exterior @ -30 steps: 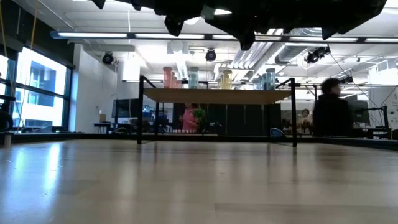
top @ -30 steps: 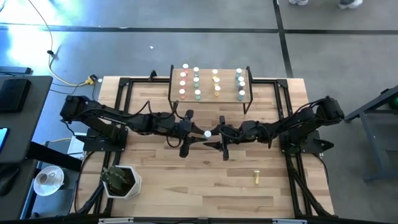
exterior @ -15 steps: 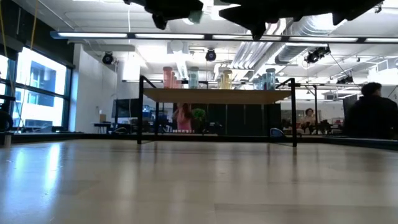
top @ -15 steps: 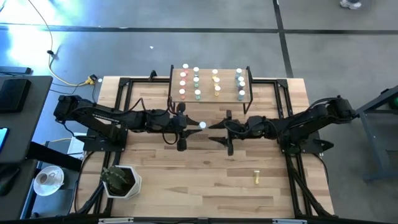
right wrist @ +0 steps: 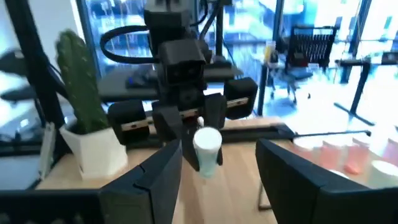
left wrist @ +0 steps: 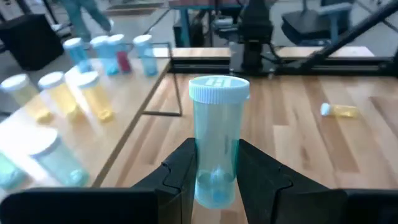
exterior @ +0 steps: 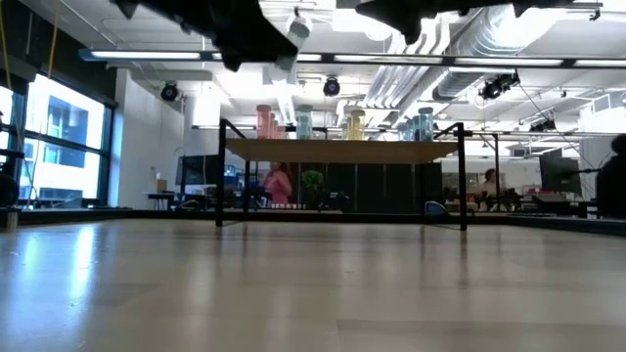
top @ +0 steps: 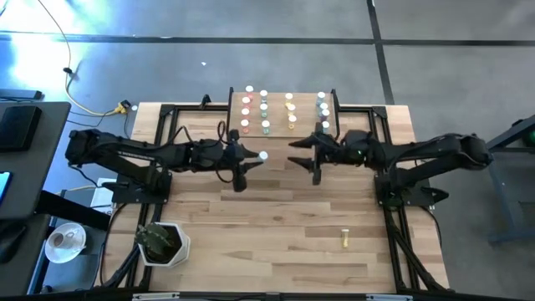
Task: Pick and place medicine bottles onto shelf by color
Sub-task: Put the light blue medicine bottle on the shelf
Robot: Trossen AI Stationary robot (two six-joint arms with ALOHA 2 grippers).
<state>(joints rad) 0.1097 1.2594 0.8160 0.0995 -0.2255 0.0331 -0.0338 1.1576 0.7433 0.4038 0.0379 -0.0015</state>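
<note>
**Left gripper holds a blue-green bottle in front of the shelf**

The left gripper (left wrist: 214, 180) pinches a translucent blue-green medicine bottle (left wrist: 216, 140) with a white ribbed cap between its fingers, upright in the left wrist view. From above, that bottle's cap shows just in front of the shelf (top: 282, 131), near its left half, with the gripper raised above the table (top: 276, 217).

The right gripper (top: 311, 157) hangs facing it, just in front of the shelf's right half, its fingers (right wrist: 146, 180) spread wide with nothing between them.

On the shelf stand rows of white-capped bottles: pink (top: 247, 111), green (top: 264, 113), yellow (top: 290, 110) and blue-grey (top: 323, 113). One yellow bottle (top: 343, 239) lies on its side on the table, well apart, toward the front right. A white pot with a cactus (top: 162, 242) sits at the front left corner.

No label or writing can be read on any bottle, apart from a mark like an "H" on the held bottle's cap.
</note>
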